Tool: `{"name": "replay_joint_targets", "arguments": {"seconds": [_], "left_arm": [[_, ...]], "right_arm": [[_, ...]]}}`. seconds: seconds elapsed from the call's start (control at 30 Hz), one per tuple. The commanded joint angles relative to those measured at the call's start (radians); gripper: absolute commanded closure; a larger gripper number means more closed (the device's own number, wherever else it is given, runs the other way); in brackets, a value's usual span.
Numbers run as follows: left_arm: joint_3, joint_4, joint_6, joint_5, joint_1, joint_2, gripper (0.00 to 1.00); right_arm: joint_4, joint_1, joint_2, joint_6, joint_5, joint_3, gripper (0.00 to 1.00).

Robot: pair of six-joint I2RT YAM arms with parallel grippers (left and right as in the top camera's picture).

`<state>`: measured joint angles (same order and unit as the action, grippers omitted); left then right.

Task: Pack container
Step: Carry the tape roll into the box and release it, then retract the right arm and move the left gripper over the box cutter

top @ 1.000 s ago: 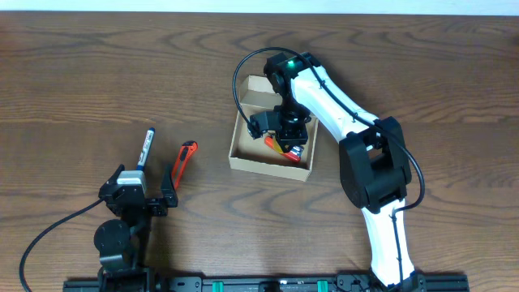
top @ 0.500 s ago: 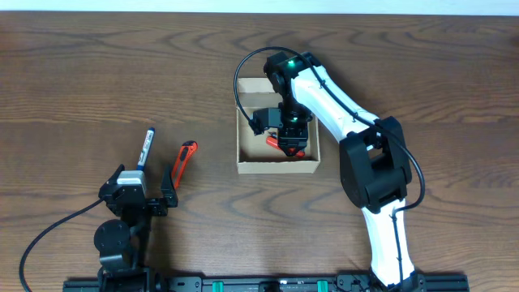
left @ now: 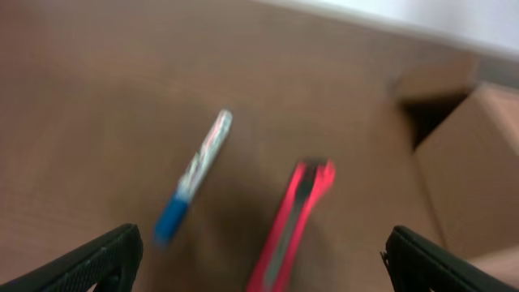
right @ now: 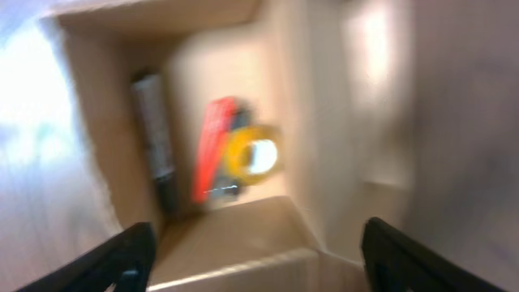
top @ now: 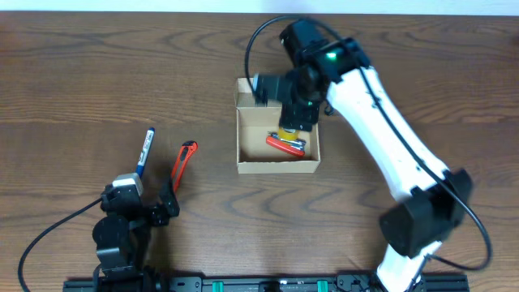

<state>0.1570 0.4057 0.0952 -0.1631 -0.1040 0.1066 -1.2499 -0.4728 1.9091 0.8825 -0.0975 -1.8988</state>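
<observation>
R gripper (right: 261, 258) hangs right over the container (top: 276, 167). Its fingers are spread wide w/ nothing btwn them. In the wrist view each fingertip sits at a bottom corner, w/ the box's inside showing btwn.

That view is blurred, but 3 things show inside the container:
- a dark pen-like stick (right: 154, 166) along one wall
- a red tool (right: 214, 154) beside the stick
- a yellow ring-shaped bit (right: 253, 156) touching the red tool

Overhead has the red tool in the container's right half, lying slantwise on the floor. R arm covers the container's back right corner. The container sits upright on the wood table (top: 81, 65), top open, w/ a lid flap (top: 250, 89) showing at its back left corner.

L gripper (left: 272, 261) is well left of the container & nearer the robot's side. It also gapes wide, empty, touching nothing.

Two things lie on the tabletop left of the container. A red cutter (top: 183, 162) is the nearer one & doesn't touch the box. A white & blue marker (top: 145, 148) lies a bit further left. The 2 are apart, approx parallel, both slanted. L wrist view (blurred) has both ahead of the fingers, w/ the container's corner at far right.
</observation>
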Motion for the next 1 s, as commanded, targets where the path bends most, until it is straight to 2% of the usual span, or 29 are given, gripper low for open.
{"name": "replay_joint_targets", "arguments": {"seconds": [0.0, 0.07, 0.13, 0.23, 0.3, 0.5, 0.6, 0.67, 0.77, 0.87, 0.97], "left_arm": [[0.138, 0.12, 0.066, 0.037, 0.0, 0.034, 0.05], [0.217, 0.167, 0.079, 0.031, 0.0, 0.087, 0.05], [0.307, 0.196, 0.077, 0.024, 0.0, 0.171, 0.05], [0.48, 0.27, 0.046, 0.005, 0.0, 0.362, 0.05], [0.603, 0.344, 0.017, 0.005, 0.0, 0.506, 0.05], [1.022, 0.649, -0.137, 0.006, 0.0, 0.968, 0.05], [1.227, 0.816, -0.228, -0.014, 0.0, 1.171, 0.05], [1.349, 0.906, -0.237, -0.043, 0.0, 1.291, 0.05], [1.452, 0.974, -0.237, -0.149, 0.0, 1.412, 0.05], [1.487, 0.952, -0.238, -0.192, 0.0, 1.487, 0.05], [1.488, 0.954, -0.188, -0.033, 0.017, 1.546, 0.0]], "right_arm": [[0.044, 0.072, -0.085, -0.294, 0.113, -0.04, 0.18], [0.047, 0.13, -0.117, -0.358, 0.068, -0.061, 0.17], [0.046, 0.202, -0.148, -0.395, 0.035, -0.074, 0.12], [0.056, 0.316, -0.193, -0.416, -0.014, -0.076, 0.09], [0.082, 0.402, -0.216, -0.493, -0.016, -0.076, 0.01], [0.116, 0.664, -0.246, -0.713, -0.047, -0.076, 0.01], [0.103, 0.781, -0.246, -0.729, -0.115, -0.076, 0.01], [0.098, 0.841, -0.246, -0.729, -0.152, -0.076, 0.01], [0.094, 0.911, -0.246, -0.729, -0.2, -0.076, 0.01], [0.085, 0.95, -0.245, -0.729, -0.209, -0.076, 0.01], [0.075, 0.967, -0.24, -0.717, -0.197, -0.076, 0.01]]}}
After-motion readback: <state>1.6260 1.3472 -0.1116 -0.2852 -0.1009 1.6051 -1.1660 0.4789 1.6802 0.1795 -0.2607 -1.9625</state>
